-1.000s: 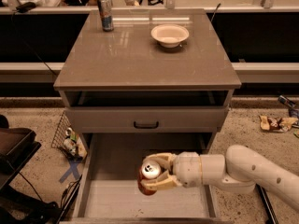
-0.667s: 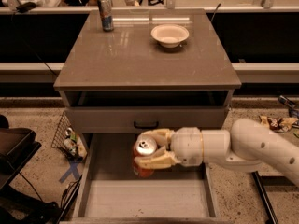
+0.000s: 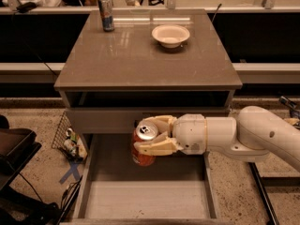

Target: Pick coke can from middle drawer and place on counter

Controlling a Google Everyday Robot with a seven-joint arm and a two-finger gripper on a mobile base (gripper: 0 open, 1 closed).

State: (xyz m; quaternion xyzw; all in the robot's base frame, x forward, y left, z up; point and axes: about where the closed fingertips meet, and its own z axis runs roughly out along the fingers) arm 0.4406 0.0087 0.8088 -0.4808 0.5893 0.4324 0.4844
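Note:
The coke can (image 3: 142,144), red with a silver top, is held upright in my gripper (image 3: 147,136), whose cream fingers (image 3: 157,148) close around its sides. The can hangs above the open middle drawer (image 3: 140,198), in front of the closed drawer front just below the counter's edge. My white arm (image 3: 243,135) reaches in from the right. The counter (image 3: 140,55) is the glossy grey-brown cabinet top behind and above the can.
A white bowl (image 3: 170,34) sits at the counter's back right and a tall blue-and-silver can (image 3: 106,13) at its back left. A wire basket with items (image 3: 69,137) stands on the floor left of the cabinet. A dark object (image 3: 14,144) is at far left.
My gripper has lifted the coke can up out of the drawer, moving it up and left toward the cabinet front.

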